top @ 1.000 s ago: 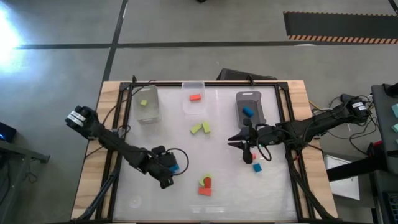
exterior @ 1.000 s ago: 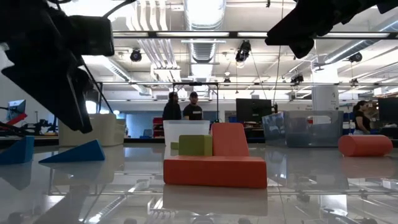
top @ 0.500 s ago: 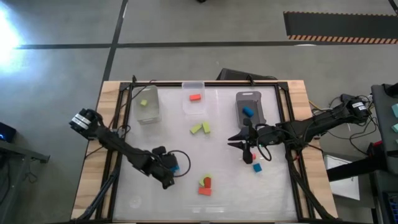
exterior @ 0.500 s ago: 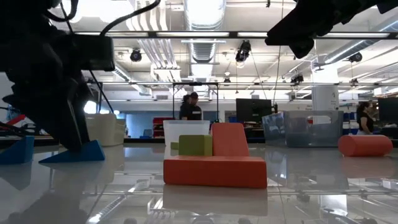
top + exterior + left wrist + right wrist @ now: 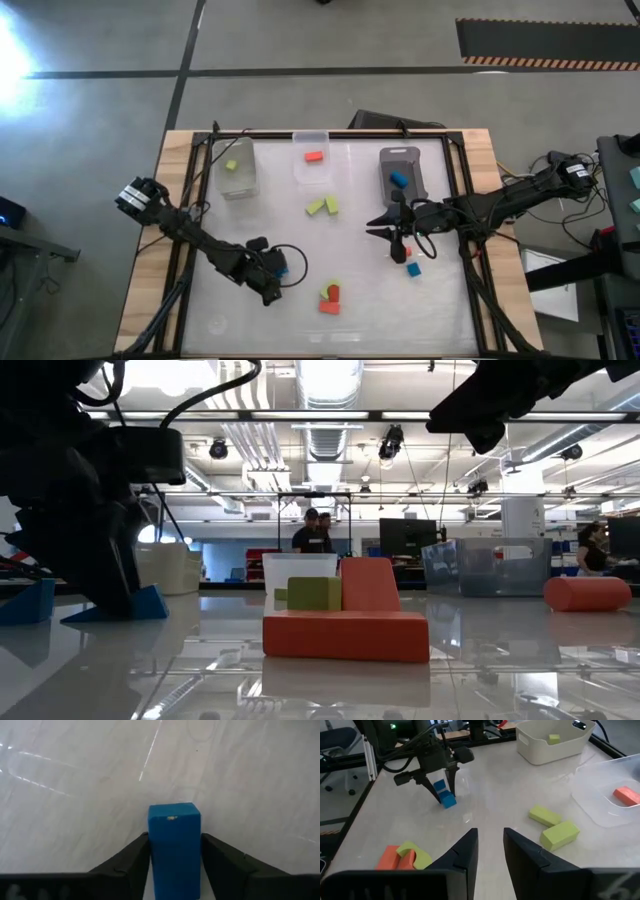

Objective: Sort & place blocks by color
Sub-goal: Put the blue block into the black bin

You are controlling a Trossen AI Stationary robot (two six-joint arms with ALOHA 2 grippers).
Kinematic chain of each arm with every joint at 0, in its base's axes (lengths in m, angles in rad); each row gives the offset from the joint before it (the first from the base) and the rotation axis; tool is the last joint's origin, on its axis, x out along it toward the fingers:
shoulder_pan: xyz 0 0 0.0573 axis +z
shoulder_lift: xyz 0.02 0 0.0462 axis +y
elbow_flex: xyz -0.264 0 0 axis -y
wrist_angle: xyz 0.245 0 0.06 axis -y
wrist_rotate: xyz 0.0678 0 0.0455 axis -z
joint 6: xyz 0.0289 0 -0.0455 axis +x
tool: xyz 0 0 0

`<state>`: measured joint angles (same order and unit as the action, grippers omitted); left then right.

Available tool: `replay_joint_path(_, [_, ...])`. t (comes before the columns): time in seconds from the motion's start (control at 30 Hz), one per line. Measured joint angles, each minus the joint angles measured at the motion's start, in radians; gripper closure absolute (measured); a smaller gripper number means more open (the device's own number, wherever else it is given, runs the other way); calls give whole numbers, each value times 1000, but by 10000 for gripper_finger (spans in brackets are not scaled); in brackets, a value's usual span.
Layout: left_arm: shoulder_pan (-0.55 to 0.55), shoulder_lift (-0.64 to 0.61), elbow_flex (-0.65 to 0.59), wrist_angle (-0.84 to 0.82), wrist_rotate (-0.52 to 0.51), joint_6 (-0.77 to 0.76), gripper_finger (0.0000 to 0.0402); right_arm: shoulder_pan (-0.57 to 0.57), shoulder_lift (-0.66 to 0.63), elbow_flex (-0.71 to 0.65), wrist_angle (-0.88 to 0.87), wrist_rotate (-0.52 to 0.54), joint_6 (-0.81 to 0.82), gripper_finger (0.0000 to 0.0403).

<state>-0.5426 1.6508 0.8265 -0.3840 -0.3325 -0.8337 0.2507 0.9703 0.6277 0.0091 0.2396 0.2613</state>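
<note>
Now the left gripper (image 5: 175,851) clamps a blue block (image 5: 174,847) near the table's (image 5: 360,320) front left.

Down on the white surface, its two dark fingers (image 5: 131,862) press both sides of the upright block. Just beside them lies a blue wedge (image 5: 110,605). The right gripper (image 5: 388,226) hovers right of centre, fingers a little apart, empty — between the grey bin (image 5: 402,172) and a loose blue cube (image 5: 413,269). Two lime bars (image 5: 322,206) lie mid-table; an orange-red and green cluster (image 5: 329,297) sits at the front.

Blue block (image 5: 174,851) btm cut off by frame edge.
</note>
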Motion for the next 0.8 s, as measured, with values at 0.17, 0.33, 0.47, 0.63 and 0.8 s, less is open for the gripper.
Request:
replay_joint_path(0.17, [1, -8, 0, -1, 0, 4, 285, 0, 0, -7, 1, -1, 0, 330])
replay_joint_path(0.33, [2, -91, 4, 1, -57, 55, 285, 0, 0, -25, 27, -3, 0, 334])
replay_joint_path(0.47, [2, -219, 21, 6, -190, 156, 285, 0, 0, -57, 103, -3, -22, 332])
replay_joint_path(0.63, [2, -410, 30, 95, -469, 299, 281, 0, 0, -93, 174, -3, -38, 328])
replay_joint_path(0.8, [6, -528, 14, 237, -533, 483, 263, 0, 0, -110, 191, -3, -38, 333])
